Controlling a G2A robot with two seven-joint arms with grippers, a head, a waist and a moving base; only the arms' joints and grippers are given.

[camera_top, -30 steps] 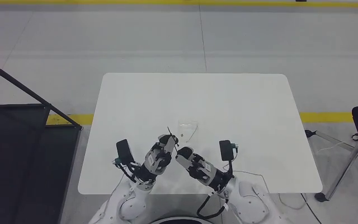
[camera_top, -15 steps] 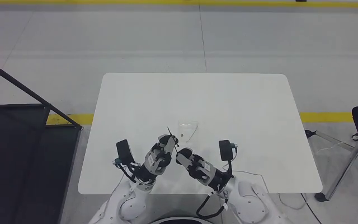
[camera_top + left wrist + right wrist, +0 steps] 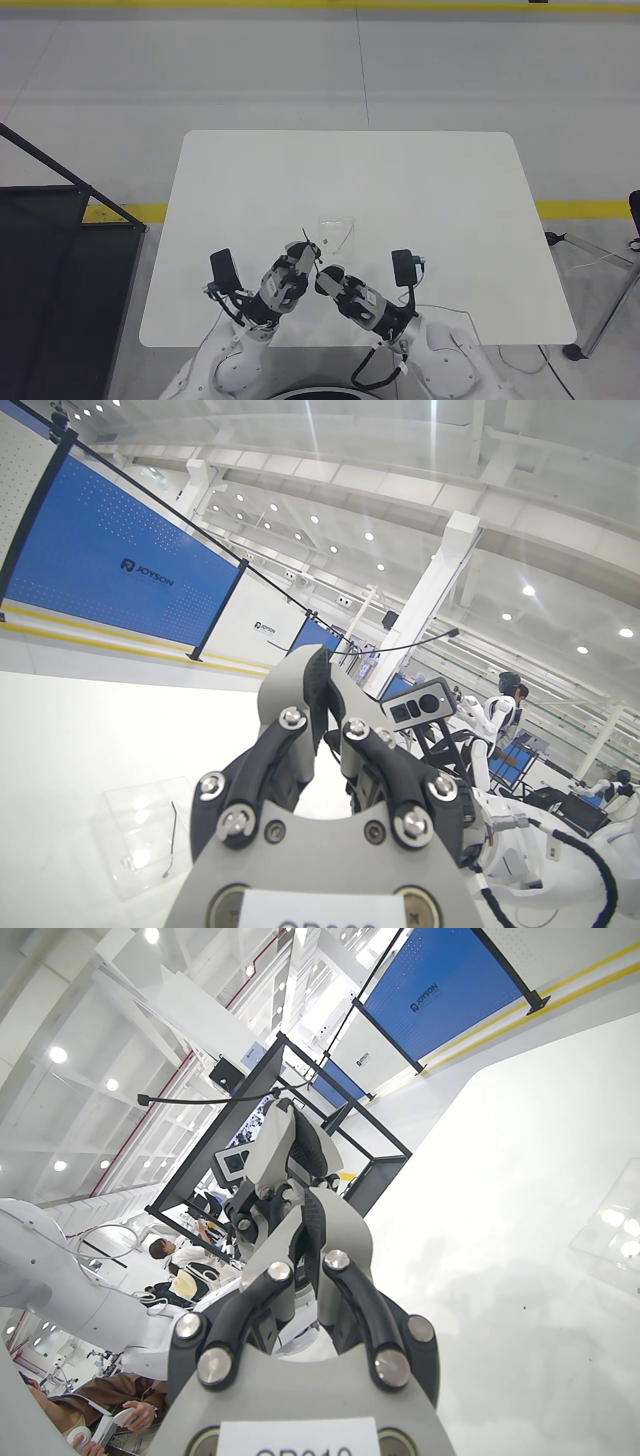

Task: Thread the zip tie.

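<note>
Pinching the thin black plastic zip tie (image 3: 210, 1100) along its strap in my left claw (image 3: 323, 658) above the white table (image 3: 430, 190), right claw (image 3: 311, 1214) closed alongside, I judged it light and whippy, best held near the tip.

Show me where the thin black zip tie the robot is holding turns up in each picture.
Top view: the zip tie pokes out of the left hand, near the robot's edge of the white table.
Left wrist view: it sticks out from that hand's closed tips, against the hall ceiling.
Right wrist view: it juts from the farther hand.
Shared landmark: the clear tray lying on the table.
</note>
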